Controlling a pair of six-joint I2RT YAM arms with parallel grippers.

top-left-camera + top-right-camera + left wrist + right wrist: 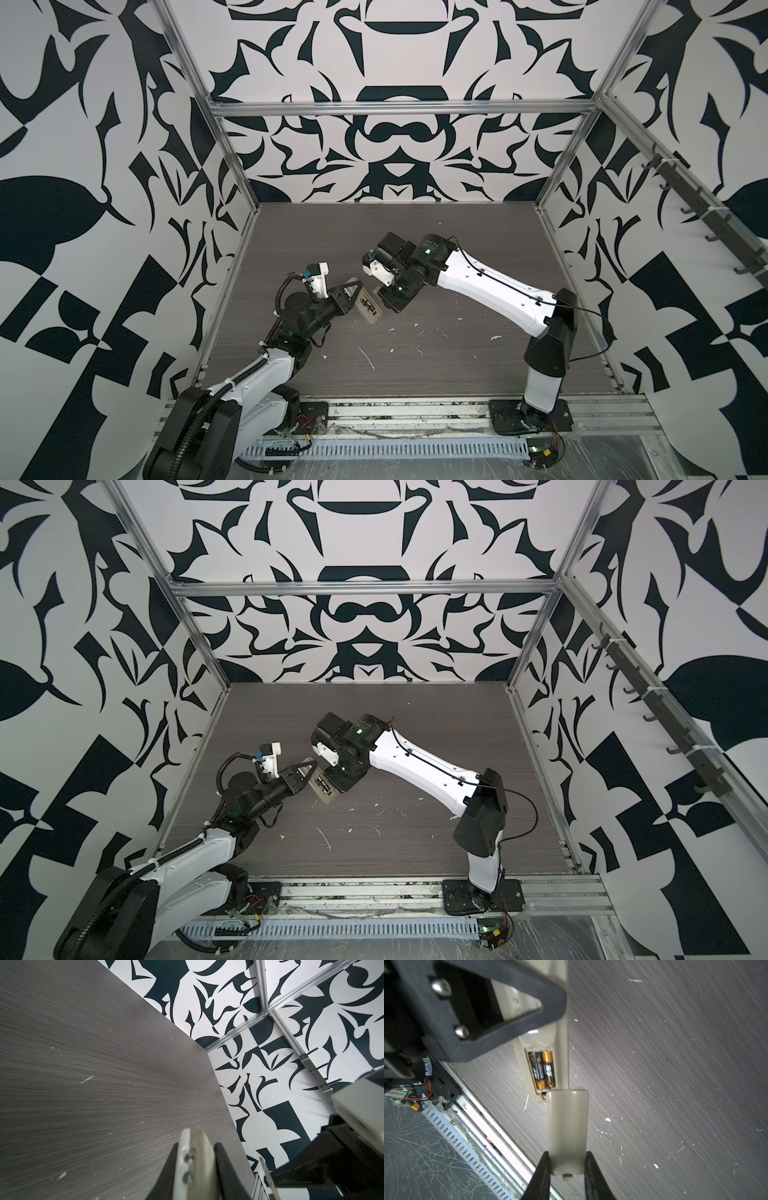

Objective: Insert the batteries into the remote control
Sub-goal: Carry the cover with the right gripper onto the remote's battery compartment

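Two batteries [543, 1069] | inside remote control [562, 1043] recess | cover [568, 1126] in right hand [567, 1155]

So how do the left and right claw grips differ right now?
The left claw is shut on the remote, across its thickness near one end. The right claw is shut on the loose cover, across its width. The remote is long and carries both batteries in its open back. The cover is short and bare, with its tip by the batteries. Both parts show beige.
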